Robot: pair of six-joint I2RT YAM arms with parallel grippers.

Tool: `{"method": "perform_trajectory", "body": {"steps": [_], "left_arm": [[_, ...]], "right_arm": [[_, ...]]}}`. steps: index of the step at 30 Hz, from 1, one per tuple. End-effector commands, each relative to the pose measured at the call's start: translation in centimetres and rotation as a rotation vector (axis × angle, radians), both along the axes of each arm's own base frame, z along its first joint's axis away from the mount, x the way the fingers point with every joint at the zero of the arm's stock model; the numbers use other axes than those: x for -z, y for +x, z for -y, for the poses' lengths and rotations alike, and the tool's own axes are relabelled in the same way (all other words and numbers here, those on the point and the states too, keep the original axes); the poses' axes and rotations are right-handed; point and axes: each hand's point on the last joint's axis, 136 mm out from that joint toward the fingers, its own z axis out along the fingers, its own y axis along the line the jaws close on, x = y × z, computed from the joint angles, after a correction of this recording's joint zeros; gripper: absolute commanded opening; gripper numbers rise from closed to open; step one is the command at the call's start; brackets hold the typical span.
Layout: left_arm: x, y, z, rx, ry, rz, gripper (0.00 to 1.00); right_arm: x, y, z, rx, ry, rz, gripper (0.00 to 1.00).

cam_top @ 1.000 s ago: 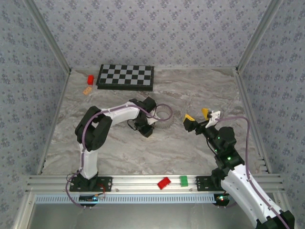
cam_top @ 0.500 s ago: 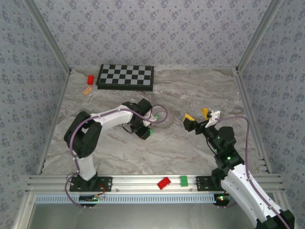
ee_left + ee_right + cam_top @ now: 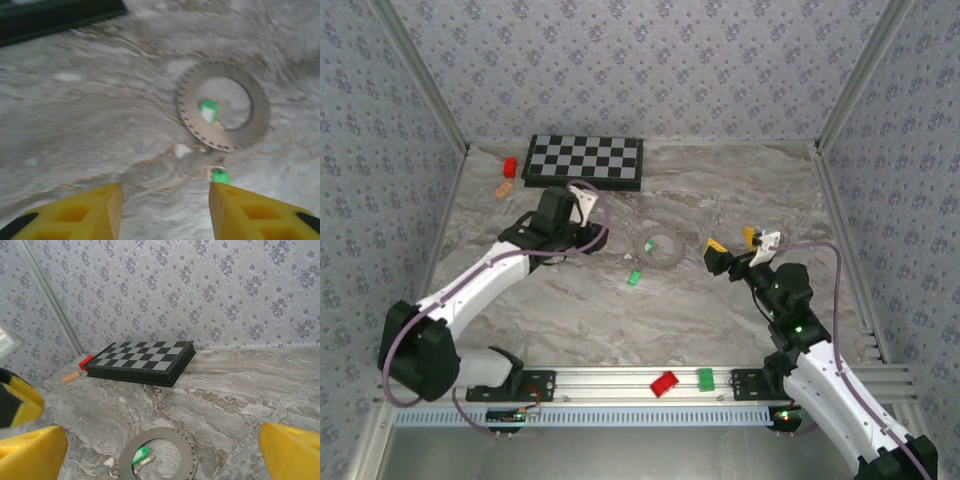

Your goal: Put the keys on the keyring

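Grey keyring (image 3: pixel 222 69) is encircling one green key (image 3: pixel 208 111), second key (image 3: pixel 220 176) lying nearer; left end effector (image 3: pixel 165 210) and right end effector (image 3: pixel 162 455) are gaping, empty.

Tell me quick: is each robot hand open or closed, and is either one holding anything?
Left hand: open, holding nothing.
Right hand: wide open, holding nothing.

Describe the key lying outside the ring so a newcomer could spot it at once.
From the chessboard at the back, come forward to the flat grey keyring in the middle of the marble table. Just off its near-left rim, on bare marble, lies a tiny green-headed key; its twin sits inside the ring's hole instead.
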Motion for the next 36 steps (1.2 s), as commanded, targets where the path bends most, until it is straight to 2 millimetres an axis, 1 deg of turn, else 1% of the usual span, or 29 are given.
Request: {"method": "perform_trajectory", "body": {"steps": [1, 3, 4, 5, 6, 7, 9, 11, 12, 15, 18, 20, 22, 24, 25, 26, 28, 30, 32, 34, 36], "left_arm": [[-2.7, 2.2, -4.4, -0.246, 0.001, 0.165, 0.66], [-3.7, 2.7, -8.1, -0.413, 0.019, 0.246, 0.79], [-4.3, 2.9, -9.9, -0.5, 0.026, 0.286, 0.84], [-4.7, 2.8, -12.1, -0.603, 0.026, 0.322, 0.95], [-5.2, 2.7, -14.1, -0.69, 0.024, 0.356, 1.0], [-5.4, 2.6, -15.3, -0.729, 0.023, 0.384, 1.0], [-5.7, 2.2, -17.7, -0.805, 0.03, 0.428, 1.0], [-6.0, 1.7, -19.5, -0.869, 0.064, 0.453, 1.0], [-6.0, 1.6, -20.1, -0.875, 0.094, 0.461, 1.0], [-5.4, 2.6, -20.8, -0.822, 0.221, 0.488, 1.0], [-4.2, 3.4, -22.1, -0.837, 0.277, 0.46, 1.0], [-2.4, 4.1, -22.6, -0.815, 0.265, 0.436, 1.0], [0.0, 4.3, -23.9, -0.859, 0.215, 0.398, 1.0], [1.7, 4.5, -24.2, -0.859, 0.194, 0.392, 1.0], [2.3, 4.6, -24.3, -0.857, 0.181, 0.405, 1.0], [2.7, 4.6, -24.3, -0.849, 0.178, 0.414, 1.0], [3.9, 4.9, -23.8, -0.802, 0.199, 0.42, 1.0], [4.4, 5.1, -23.4, -0.779, 0.181, 0.432, 1.0], [4.7, 5.3, -22.7, -0.733, 0.175, 0.446, 1.0], [5.1, 5.4, -22.5, -0.719, 0.168, 0.463, 1.0], [6.0, 5.4, -22.3, -0.706, 0.161, 0.472, 1.0]], "right_arm": [[-0.2, 0.6, 1.0, 0.06, -0.036, -0.002, 1.0], [0.2, 1.1, 1.6, 0.1, -0.063, -0.054, 1.0], [0.4, 1.3, 2.0, 0.123, -0.076, -0.072, 1.0], [0.4, 1.6, 2.4, 0.145, -0.085, -0.087, 1.0], [0.4, 1.8, 2.8, 0.166, -0.09, -0.095, 1.0], [0.5, 2.0, 3.1, 0.18, -0.094, -0.102, 1.0], [0.7, 2.5, 4.2, 0.244, -0.103, -0.109, 1.0], [0.5, 2.8, 5.6, 0.325, -0.103, -0.127, 0.99], [0.5, 3.0, 6.3, 0.358, -0.115, -0.14, 1.0], [0.9, 3.7, 8.1, 0.462, -0.13, -0.167, 1.0], [2.0, 4.9, 9.4, 0.533, -0.161, -0.184, 1.0], [2.9, 5.7, 10.1, 0.565, -0.226, -0.195, 1.0], [4.2, 6.6, 10.6, 0.588, -0.296, -0.197, 0.99], [5.7, 7.3, 11.2, 0.619, -0.338, -0.205, 1.0], [6.7, 7.7, 11.4, 0.621, -0.371, -0.215, 1.0], [7.3, 8.0, 11.6, 0.626, -0.397, -0.215, 1.0], [8.9, 8.6, 11.9, 0.635, -0.447, -0.232, 1.0], [10.2, 9.2, 12.0, 0.631, -0.475, -0.25, 0.99], [11.1, 9.7, 12.1, 0.63, -0.475, -0.25, 0.99], [12.1, 10.1, 12.2, 0.616, -0.46, -0.242, 0.99], [11.9, 10.6, 12.9, 0.638, -0.507, -0.223, 0.99]]}}
